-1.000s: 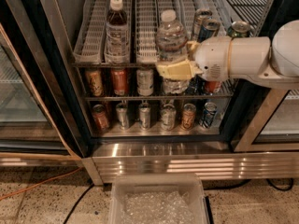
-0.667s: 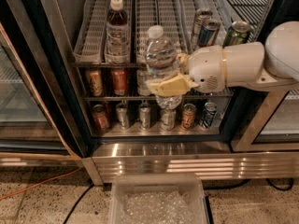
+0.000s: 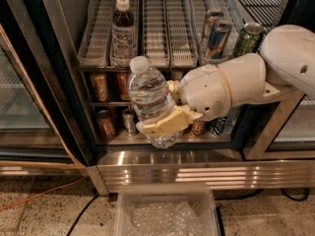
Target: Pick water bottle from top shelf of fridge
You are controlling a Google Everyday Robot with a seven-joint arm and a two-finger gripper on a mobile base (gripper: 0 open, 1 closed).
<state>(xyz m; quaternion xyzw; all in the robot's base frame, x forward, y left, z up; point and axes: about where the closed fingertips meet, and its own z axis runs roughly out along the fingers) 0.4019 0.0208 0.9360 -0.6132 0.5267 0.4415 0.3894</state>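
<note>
Matt plastic jaws of the gripper [image 3: 155,113] hold the clear ribbed plastic water bottle [image 3: 147,90] before the shiny steel fridge [image 3: 197,168].

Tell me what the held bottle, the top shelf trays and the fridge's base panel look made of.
Water bottle, clamped in the gripper in front of the lower shelves: clear thin plastic, ribbed, see-through. Top shelf trays: likely moulded pale-grey plastic, matte, slotted. Base panel: probably stainless steel, ribbed, with bright reflections.
</note>
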